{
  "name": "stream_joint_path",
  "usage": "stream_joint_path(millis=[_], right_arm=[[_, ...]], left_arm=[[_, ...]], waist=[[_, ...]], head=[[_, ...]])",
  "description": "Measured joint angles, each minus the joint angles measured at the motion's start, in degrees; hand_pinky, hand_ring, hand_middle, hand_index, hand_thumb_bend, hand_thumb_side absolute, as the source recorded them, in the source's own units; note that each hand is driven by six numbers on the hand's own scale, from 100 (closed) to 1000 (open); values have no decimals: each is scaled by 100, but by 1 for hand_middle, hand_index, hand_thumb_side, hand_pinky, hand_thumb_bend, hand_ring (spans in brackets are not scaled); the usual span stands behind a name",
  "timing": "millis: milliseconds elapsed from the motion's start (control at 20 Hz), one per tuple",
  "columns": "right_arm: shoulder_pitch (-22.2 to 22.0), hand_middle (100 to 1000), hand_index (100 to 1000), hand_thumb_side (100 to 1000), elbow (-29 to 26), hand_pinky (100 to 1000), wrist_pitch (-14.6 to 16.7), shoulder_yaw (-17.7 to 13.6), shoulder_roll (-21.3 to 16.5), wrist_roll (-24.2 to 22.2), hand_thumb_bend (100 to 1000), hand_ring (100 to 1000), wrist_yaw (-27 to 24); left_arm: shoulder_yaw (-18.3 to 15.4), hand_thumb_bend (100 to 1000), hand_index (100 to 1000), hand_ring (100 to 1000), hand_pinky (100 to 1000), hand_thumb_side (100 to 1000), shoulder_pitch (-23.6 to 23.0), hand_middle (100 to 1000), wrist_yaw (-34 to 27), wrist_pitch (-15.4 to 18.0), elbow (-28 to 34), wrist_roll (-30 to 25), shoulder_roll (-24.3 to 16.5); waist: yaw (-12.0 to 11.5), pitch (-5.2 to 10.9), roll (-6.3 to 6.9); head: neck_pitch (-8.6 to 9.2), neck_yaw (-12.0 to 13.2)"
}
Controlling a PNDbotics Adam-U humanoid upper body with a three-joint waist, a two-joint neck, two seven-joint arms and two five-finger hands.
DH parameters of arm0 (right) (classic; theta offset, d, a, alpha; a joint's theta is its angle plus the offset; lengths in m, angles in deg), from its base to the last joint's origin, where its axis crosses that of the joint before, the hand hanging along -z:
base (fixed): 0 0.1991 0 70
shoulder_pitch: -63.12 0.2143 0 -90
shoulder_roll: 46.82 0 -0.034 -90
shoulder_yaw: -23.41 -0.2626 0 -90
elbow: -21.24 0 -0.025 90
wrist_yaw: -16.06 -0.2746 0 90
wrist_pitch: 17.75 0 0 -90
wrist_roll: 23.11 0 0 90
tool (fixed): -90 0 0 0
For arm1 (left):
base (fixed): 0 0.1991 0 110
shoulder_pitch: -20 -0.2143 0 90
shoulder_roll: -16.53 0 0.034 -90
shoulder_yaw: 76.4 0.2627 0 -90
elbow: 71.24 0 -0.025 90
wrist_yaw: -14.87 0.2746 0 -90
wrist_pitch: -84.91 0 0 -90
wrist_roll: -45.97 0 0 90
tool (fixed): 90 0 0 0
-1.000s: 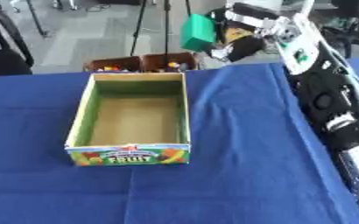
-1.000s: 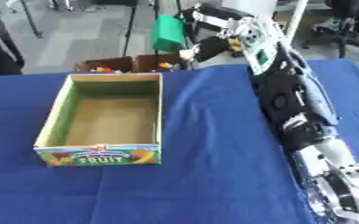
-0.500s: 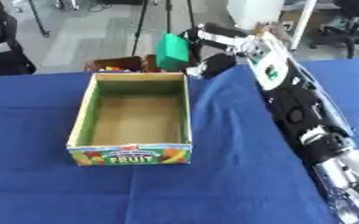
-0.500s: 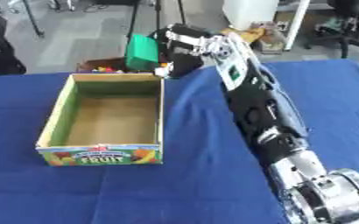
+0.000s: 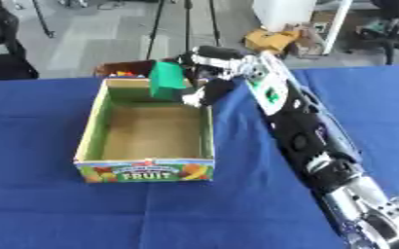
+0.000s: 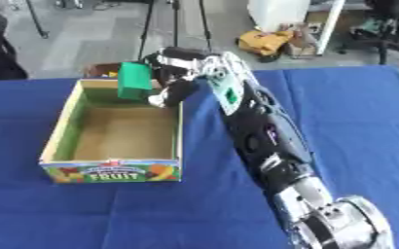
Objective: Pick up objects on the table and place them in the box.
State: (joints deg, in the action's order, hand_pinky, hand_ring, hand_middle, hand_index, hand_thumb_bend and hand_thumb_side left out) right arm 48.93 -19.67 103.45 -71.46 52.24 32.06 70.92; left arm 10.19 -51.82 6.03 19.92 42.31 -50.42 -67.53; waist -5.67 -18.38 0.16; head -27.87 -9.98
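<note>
Left eye view: right hand (image 5: 205,73) is pinching a green block (image 5: 166,81) between curled fingers and thumb, holding it in the air over the far right corner of the box (image 5: 90,135). The block is hanging tilted, above the box's rim and clear of its floor. The right arm (image 5: 298,130) is stretching from the lower right across the blue table (image 5: 41,209) to the box. The box is sitting open, its interior showing bare cardboard, a fruit label on its near wall. Behind the box, a dark bin (image 5: 123,70) is showing small coloured items. Left hand is showing in neither view.
</note>
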Motion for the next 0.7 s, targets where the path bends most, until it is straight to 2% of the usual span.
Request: stream_joint_path(millis=[500, 700], right_arm=[[-19, 440, 549, 425, 528, 670, 132, 56, 139, 132, 100, 783, 810], [-19, 513, 646, 450, 661, 683, 201, 100, 204, 201, 100, 807, 1065]], left_arm=[[2, 100, 962, 689, 615, 972, 8, 768, 0, -17, 0, -25, 1], [3, 100, 963, 689, 615, 973, 9, 768, 2, -9, 0, -35, 2]], waist=[[-52, -59, -27], [-70, -76, -27]], head=[[26, -39], [26, -57]])
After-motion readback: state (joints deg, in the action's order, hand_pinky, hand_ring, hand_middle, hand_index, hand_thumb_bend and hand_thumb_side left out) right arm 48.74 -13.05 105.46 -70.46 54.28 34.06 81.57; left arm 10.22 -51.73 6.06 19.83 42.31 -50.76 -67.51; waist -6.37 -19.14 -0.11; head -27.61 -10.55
